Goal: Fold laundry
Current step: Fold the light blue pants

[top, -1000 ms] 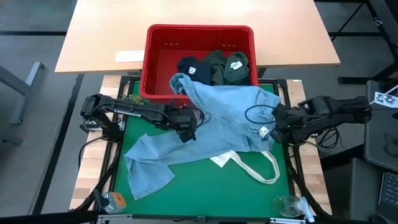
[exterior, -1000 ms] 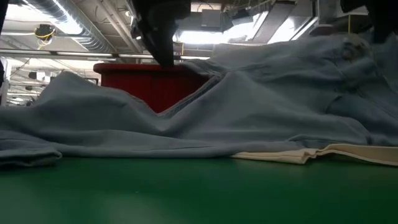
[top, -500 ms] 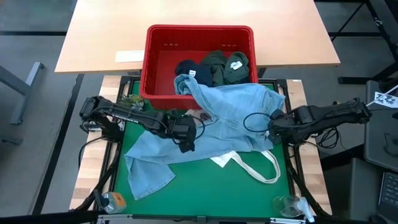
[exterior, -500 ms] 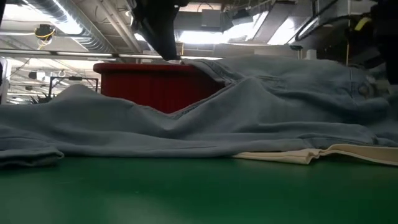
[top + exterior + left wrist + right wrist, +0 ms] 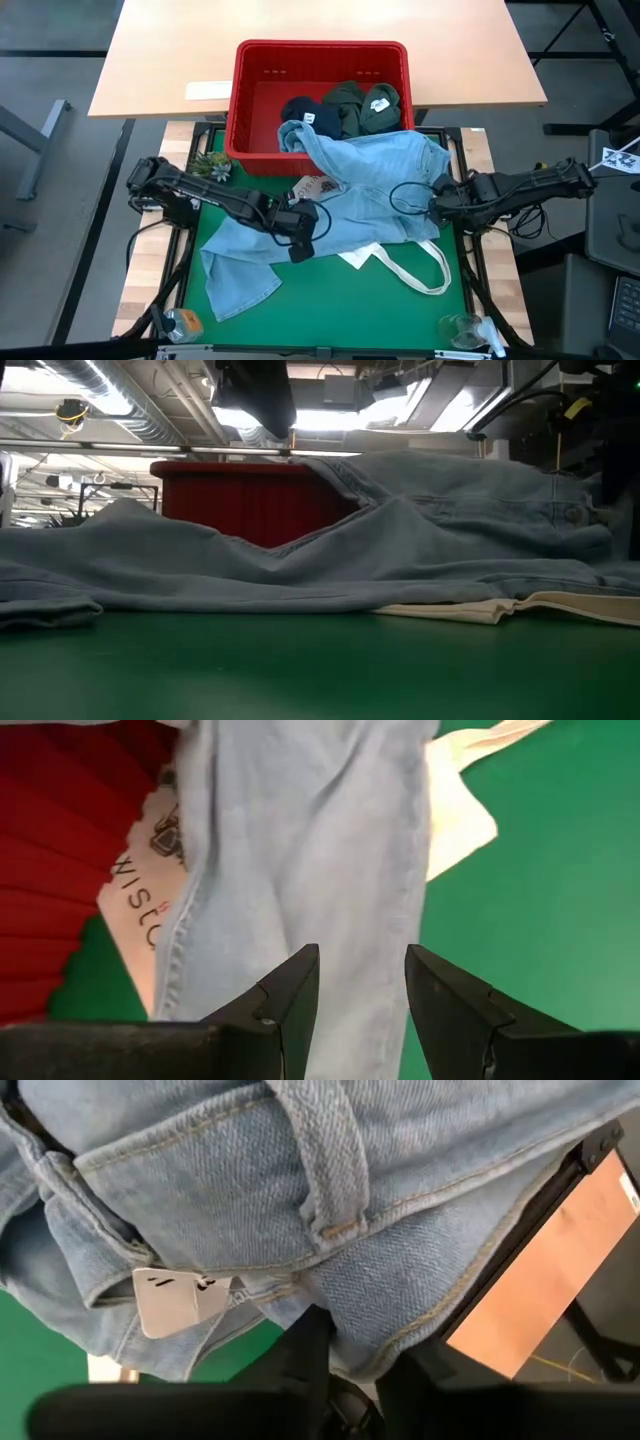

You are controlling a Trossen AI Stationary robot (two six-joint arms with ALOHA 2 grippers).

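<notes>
The left gripper [image 5: 300, 243] hangs over the light blue jeans [image 5: 330, 205] near the middle of the green tabletop [image 5: 340, 295] — its fingers stand apart with nothing between them. The right gripper [image 5: 437, 208] is at the jeans' 3 o'clock edge, by the waistband, and I cannot tell if it grips. One leg of the jeans drapes onto the red basket [image 5: 262, 70] at 12 o'clock — dark clothes [image 5: 345, 108] lie inside it
</notes>
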